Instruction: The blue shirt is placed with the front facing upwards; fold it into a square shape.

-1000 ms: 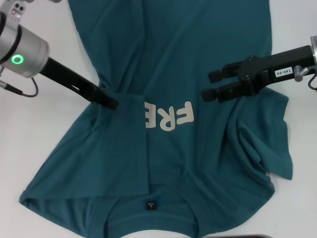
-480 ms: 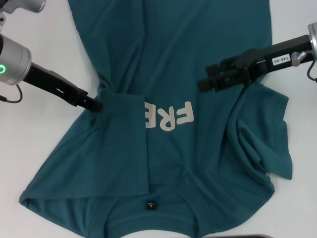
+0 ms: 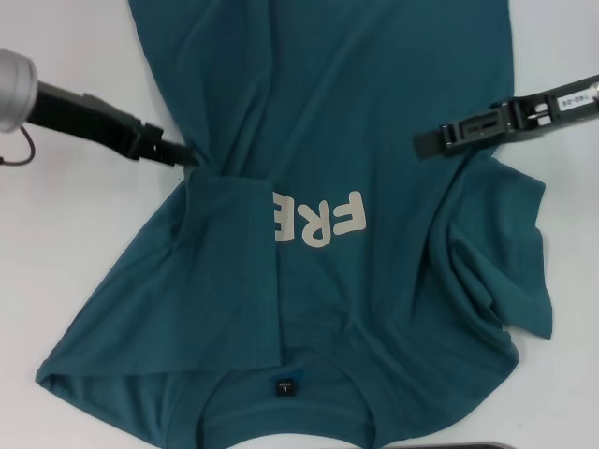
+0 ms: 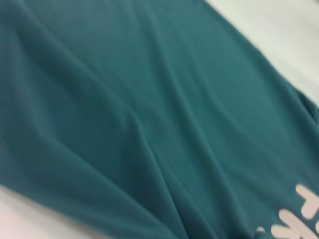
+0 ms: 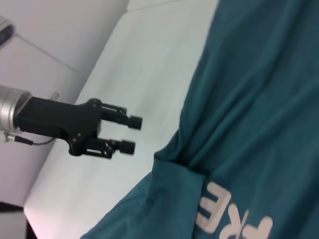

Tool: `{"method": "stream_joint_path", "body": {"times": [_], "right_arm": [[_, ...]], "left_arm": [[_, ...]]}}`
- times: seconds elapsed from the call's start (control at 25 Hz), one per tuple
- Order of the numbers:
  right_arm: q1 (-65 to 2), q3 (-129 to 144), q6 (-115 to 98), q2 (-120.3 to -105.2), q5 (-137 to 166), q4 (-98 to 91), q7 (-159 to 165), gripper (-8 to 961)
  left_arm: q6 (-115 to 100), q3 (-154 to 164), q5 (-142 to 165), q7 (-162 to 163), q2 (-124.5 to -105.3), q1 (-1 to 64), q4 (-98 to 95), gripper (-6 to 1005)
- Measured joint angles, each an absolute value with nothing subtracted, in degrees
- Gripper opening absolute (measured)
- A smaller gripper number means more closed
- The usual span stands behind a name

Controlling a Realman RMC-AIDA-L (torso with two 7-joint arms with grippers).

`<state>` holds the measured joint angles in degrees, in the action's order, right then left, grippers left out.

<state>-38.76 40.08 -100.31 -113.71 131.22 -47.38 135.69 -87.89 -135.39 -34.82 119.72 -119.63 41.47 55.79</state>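
The blue shirt (image 3: 356, 112) lies spread on the white table with its collar and small dark label (image 3: 284, 386) nearest me. Its left side is folded inward, and the flap (image 3: 225, 271) covers the end of the white letters (image 3: 323, 218). The right sleeve (image 3: 501, 271) lies rumpled. My left gripper (image 3: 180, 155) hangs at the shirt's left edge by the flap's corner; the right wrist view shows the left gripper (image 5: 130, 133) open and empty. My right gripper (image 3: 429, 143) hovers over the shirt's right half, turned edge-on, open, holding nothing.
White table (image 3: 75, 243) shows on both sides of the shirt. A dark object (image 3: 487, 446) peeks in at the near edge. The left wrist view holds only the shirt's cloth (image 4: 149, 109) and a strip of table.
Both arms have drawn back outward and away from the shirt's middle: the left one to the left, the right one to the right while rolling edge-on. The shirt has not moved.
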Motion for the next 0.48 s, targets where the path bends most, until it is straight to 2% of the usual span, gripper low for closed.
{"method": "stream_joint_path", "body": {"times": [0.48], "right_arm": [[-32.43,35.56,-101.57,-112.00,133.88,-48.11,144.68,850]], "left_arm": [[-83.61,-138.06,-37.19,114.73,-119.67,40.47,52.49,584]]}}
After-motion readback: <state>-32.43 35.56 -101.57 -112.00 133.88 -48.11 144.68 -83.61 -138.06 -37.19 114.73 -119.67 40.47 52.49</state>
